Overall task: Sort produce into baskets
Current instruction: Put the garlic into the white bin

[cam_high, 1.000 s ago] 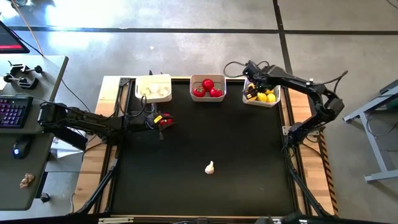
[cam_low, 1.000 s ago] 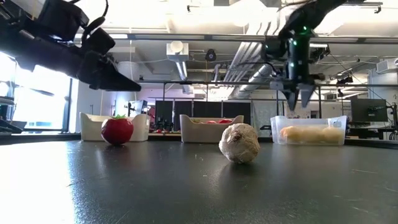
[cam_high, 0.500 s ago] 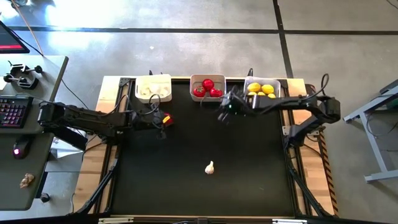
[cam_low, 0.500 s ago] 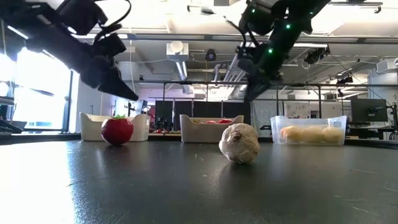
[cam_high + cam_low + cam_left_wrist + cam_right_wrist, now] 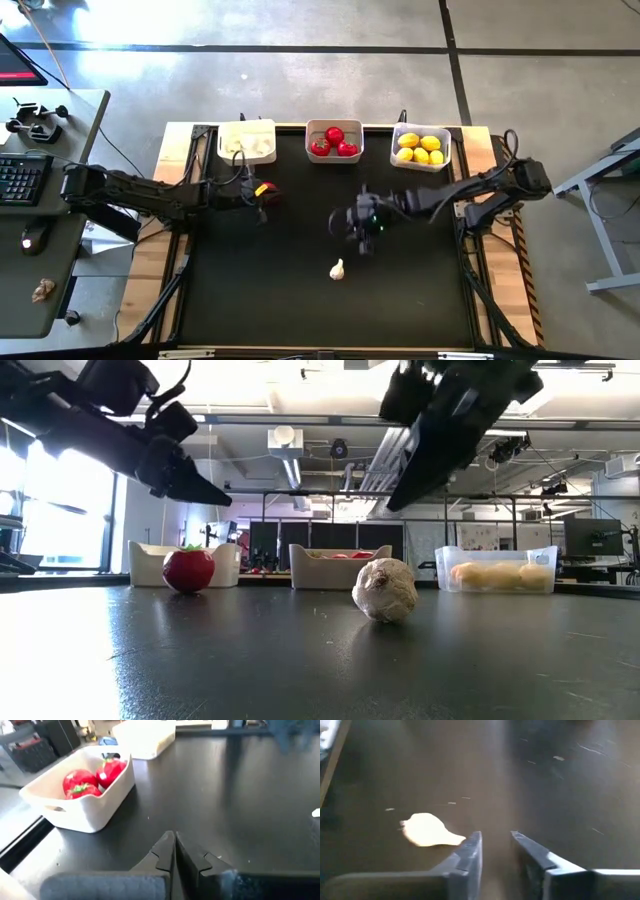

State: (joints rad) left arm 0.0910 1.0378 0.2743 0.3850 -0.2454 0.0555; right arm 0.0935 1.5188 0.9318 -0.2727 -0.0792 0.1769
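Note:
A loose red tomato [image 5: 266, 189] sits on the black mat [image 5: 300, 310], far left. My left gripper [image 5: 174, 842] hovers just above it [image 5: 189, 569], shut, with nothing between its fingers. A white garlic bulb [image 5: 338, 268] lies on its side mid-table. My right gripper [image 5: 362, 235] hangs open above and a little beyond it; in the right wrist view the bulb [image 5: 427, 830] lies just left of the fingers. Three baskets line the far edge: white with garlic [image 5: 247, 141], white with tomatoes [image 5: 334, 141], clear with lemons [image 5: 421, 148].
The mat's wooden border [image 5: 150, 270] and the arm bases flank the work area. A desk with a keyboard [image 5: 22, 178] stands off the table's left. Bare mat stretches toward the near edge around the garlic bulb.
My right gripper has swung away from the lemon basket, across the mat toward the near edge and the table's middle, tipping downward, and now hangs close to the garlic bulb. The tomato and the garlic bulb have stayed put.

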